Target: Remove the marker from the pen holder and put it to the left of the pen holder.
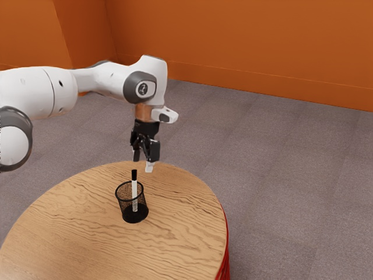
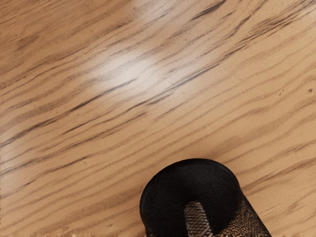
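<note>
Gripper point(image 1: 143, 164) open, above the surface point(image 1: 76, 227), toward 12 o'clock from the black mesh pen holder point(image 1: 125, 205) in exterior view; marker point(image 1: 134, 189) inside, black end up

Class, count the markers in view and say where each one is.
1. The marker stands in the mesh pen holder, its black end above the rim.

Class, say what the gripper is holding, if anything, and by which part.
Nothing: the gripper is open, and the marker is in the pen holder.
</note>
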